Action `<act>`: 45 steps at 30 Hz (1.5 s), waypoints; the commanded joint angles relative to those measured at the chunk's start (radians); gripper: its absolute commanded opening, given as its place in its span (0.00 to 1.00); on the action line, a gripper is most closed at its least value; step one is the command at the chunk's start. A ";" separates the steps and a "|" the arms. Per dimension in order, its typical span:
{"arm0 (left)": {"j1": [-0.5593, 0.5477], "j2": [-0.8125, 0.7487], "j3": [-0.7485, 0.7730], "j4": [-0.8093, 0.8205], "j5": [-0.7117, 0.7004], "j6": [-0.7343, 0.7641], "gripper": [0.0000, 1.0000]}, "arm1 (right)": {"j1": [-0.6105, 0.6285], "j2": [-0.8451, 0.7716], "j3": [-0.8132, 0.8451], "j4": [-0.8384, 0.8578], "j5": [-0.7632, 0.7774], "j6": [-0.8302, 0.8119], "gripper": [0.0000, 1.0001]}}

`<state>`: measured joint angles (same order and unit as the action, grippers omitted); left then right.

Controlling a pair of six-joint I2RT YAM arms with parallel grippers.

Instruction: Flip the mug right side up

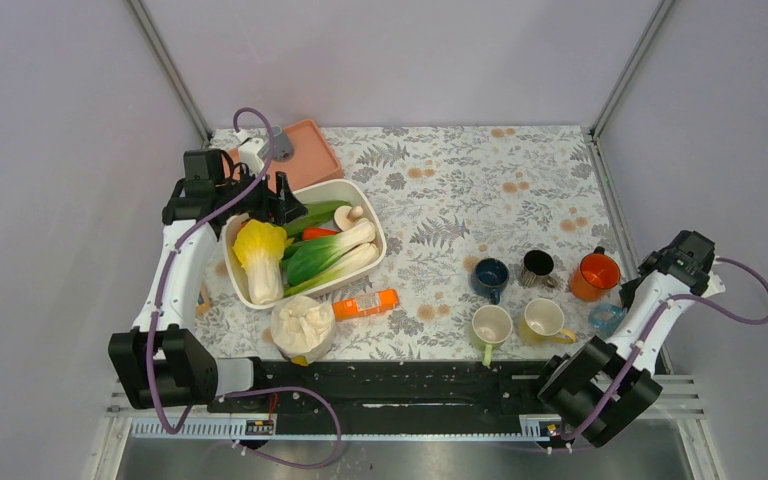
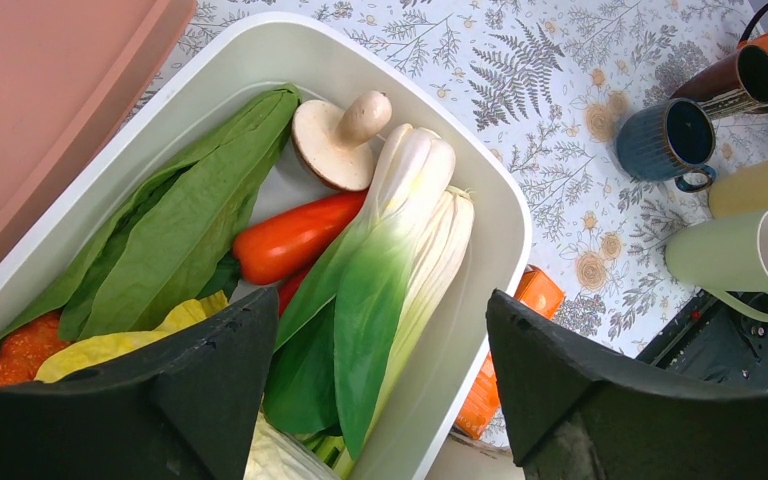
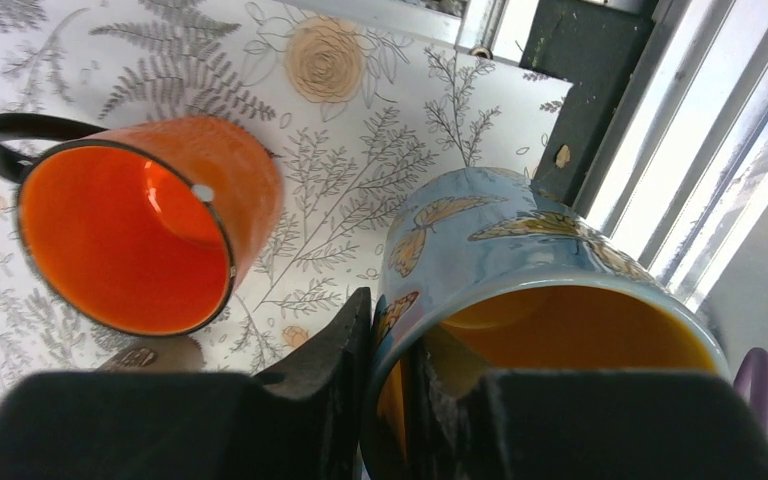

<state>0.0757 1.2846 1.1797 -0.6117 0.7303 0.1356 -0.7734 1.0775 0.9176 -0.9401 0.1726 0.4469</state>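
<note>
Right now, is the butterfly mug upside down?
No. The butterfly mug shows its yellow inside to the wrist camera; the right end effector pinches its rim.

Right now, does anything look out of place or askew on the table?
Only the pale blue butterfly-print mug: it is being moved at the floral table's right edge, beside the orange mug, with the right gripper shut on its rim wall. Nothing looks spilled or broken.

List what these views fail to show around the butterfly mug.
- Handle of the butterfly mug: only partly seen in the right wrist view, where the right pincer and the bottom edge cut off its lower part.
- Its pose in the top view: too small, and partly under the right arm.
- Whether its base touches the table: hidden behind its own body.
</note>
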 commanded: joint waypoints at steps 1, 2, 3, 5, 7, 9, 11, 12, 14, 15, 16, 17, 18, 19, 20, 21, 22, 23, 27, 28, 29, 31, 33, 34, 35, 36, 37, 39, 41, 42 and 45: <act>0.000 -0.001 0.004 0.023 0.022 0.018 0.78 | -0.020 0.013 -0.032 0.109 0.017 0.025 0.00; -0.001 0.002 0.004 0.022 0.021 0.017 0.78 | -0.020 0.022 -0.045 0.126 0.015 0.026 0.00; -0.001 0.003 0.005 0.023 0.020 0.016 0.78 | -0.021 0.034 -0.057 0.138 0.014 0.026 0.00; -0.001 0.007 0.007 0.023 0.016 0.016 0.78 | -0.021 0.056 -0.077 0.165 0.014 0.020 0.00; -0.001 0.011 0.008 0.022 0.015 0.016 0.78 | -0.020 0.075 -0.095 0.191 0.009 0.007 0.00; -0.001 0.015 0.010 0.021 0.017 0.015 0.78 | -0.020 0.087 -0.115 0.217 0.001 0.001 0.00; -0.001 0.022 0.011 0.020 0.021 0.013 0.78 | -0.020 0.091 -0.135 0.244 0.004 -0.010 0.00; 0.000 0.026 0.012 0.021 0.023 0.012 0.78 | -0.020 0.088 -0.149 0.265 0.002 -0.020 0.00; -0.001 0.032 0.015 0.021 0.025 0.010 0.78 | -0.020 0.078 -0.170 0.305 -0.008 -0.042 0.00; -0.001 0.034 0.016 0.020 0.024 0.010 0.78 | -0.020 0.076 -0.177 0.313 -0.007 -0.048 0.00; -0.002 0.034 0.016 0.020 0.024 0.009 0.78 | -0.020 0.078 -0.183 0.318 -0.006 -0.050 0.00; -0.001 0.034 0.015 0.021 0.023 0.009 0.78 | -0.020 0.081 -0.185 0.320 -0.007 -0.052 0.04; -0.001 0.035 0.016 0.021 0.023 0.009 0.78 | -0.021 0.087 -0.185 0.318 -0.012 -0.055 0.11; -0.001 0.035 0.016 0.021 0.023 0.009 0.78 | -0.021 0.092 -0.181 0.318 -0.021 -0.057 0.24; -0.001 0.034 0.017 0.021 0.020 0.009 0.78 | -0.020 0.092 -0.178 0.318 -0.034 -0.057 0.38; -0.001 0.034 0.016 0.021 0.020 0.009 0.77 | -0.021 0.088 -0.171 0.316 -0.044 -0.054 0.46; -0.001 0.035 0.016 0.021 0.019 0.009 0.78 | -0.020 0.080 -0.164 0.314 -0.053 -0.046 0.49; -0.001 0.035 0.016 0.021 0.018 0.009 0.77 | -0.020 0.068 -0.156 0.313 -0.060 -0.039 0.51; -0.001 0.035 0.016 0.021 0.018 0.008 0.77 | -0.020 -0.005 -0.130 0.312 -0.053 0.003 0.57; -0.001 0.034 0.018 0.022 0.017 0.010 0.77 | -0.020 -0.020 -0.123 0.311 -0.052 0.011 0.61; -0.001 0.035 0.017 0.021 0.016 0.010 0.77 | -0.020 -0.037 -0.114 0.309 -0.051 0.016 0.66; -0.001 0.036 0.017 0.021 0.016 0.010 0.77 | -0.019 -0.070 -0.087 0.294 -0.047 0.027 0.73; -0.001 0.034 0.017 0.021 0.014 0.011 0.77 | -0.018 -0.096 -0.063 0.276 -0.043 0.033 0.79; -0.001 0.035 0.015 0.021 0.013 0.013 0.78 | -0.019 -0.111 -0.050 0.267 -0.041 0.039 0.82; -0.001 0.034 0.014 0.021 0.011 0.015 0.78 | -0.018 -0.125 -0.042 0.260 -0.041 0.044 0.85; -0.001 0.035 0.013 0.021 0.009 0.016 0.77 | -0.018 -0.144 -0.034 0.255 -0.044 0.047 0.88; -0.001 0.037 0.014 0.022 0.007 0.018 0.77 | -0.018 -0.163 -0.025 0.251 -0.047 0.050 0.92; -0.001 0.039 0.016 0.021 0.001 0.020 0.77 | -0.018 -0.200 -0.007 0.242 -0.056 0.048 0.99; -0.001 0.043 0.018 0.016 -0.011 0.030 0.78 | -0.019 -0.231 0.022 0.227 -0.069 0.031 0.99; -0.001 0.044 0.021 0.013 -0.020 0.037 0.78 | -0.017 -0.245 0.041 0.218 -0.077 0.022 1.00; -0.001 0.048 0.034 0.010 -0.057 0.051 0.80 | -0.013 -0.279 0.093 0.201 -0.124 0.000 0.99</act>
<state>0.0757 1.3239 1.1797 -0.6125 0.7197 0.1474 -0.7891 0.8452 0.9180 -0.7151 0.1070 0.4717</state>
